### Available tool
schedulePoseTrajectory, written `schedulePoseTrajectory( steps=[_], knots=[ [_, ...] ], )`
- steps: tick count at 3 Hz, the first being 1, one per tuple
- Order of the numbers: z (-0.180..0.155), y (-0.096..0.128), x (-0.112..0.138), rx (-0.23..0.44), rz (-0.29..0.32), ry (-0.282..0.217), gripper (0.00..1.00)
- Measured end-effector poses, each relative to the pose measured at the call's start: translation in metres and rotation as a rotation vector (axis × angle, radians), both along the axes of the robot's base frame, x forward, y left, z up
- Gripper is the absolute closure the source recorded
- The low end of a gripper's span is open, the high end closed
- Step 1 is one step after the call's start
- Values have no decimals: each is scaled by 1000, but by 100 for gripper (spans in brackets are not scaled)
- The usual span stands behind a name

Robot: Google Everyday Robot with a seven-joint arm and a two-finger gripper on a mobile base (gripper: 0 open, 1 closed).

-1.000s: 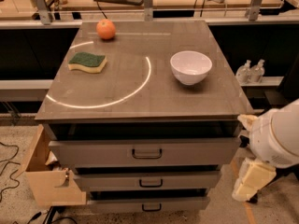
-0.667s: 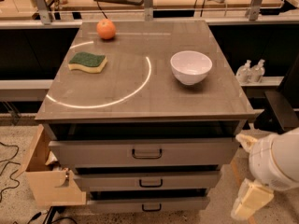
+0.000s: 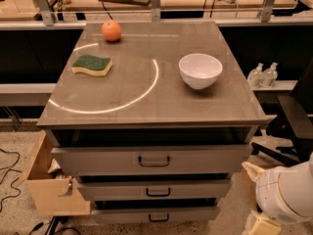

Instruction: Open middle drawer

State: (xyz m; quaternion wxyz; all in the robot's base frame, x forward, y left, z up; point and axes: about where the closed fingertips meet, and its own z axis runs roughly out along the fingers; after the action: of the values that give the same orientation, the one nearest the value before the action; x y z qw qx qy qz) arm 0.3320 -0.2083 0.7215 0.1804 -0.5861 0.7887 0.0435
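Observation:
The grey cabinet (image 3: 146,109) has three stacked drawers. The middle drawer (image 3: 195,189) has a low grey front and a small dark loop handle (image 3: 157,192). It sits pushed in between the taller top drawer (image 3: 98,160) and the bottom drawer (image 3: 122,215). My white arm (image 3: 286,195) is at the lower right corner, right of the drawers. My gripper (image 3: 263,225) is a cream piece at the frame's bottom edge, apart from the handle and partly cut off.
On the cabinet top lie an orange (image 3: 111,31), a green-and-yellow sponge (image 3: 92,65) and a white bowl (image 3: 200,70). An open cardboard box (image 3: 46,190) stands at the left. A dark chair base (image 3: 288,126) and bottles (image 3: 262,75) are at the right.
My arm and gripper have dropped lower, toward the frame's bottom edge. The drawers and the things on top have not moved.

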Motion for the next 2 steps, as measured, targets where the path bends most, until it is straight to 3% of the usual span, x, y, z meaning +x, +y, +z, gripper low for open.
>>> schedulePoseTrajectory(
  steps=[1,2],
  knots=[
    [-3,5,2,18,0,16,0],
    [-40,2,-6,80,-14,45,0]
  ],
)
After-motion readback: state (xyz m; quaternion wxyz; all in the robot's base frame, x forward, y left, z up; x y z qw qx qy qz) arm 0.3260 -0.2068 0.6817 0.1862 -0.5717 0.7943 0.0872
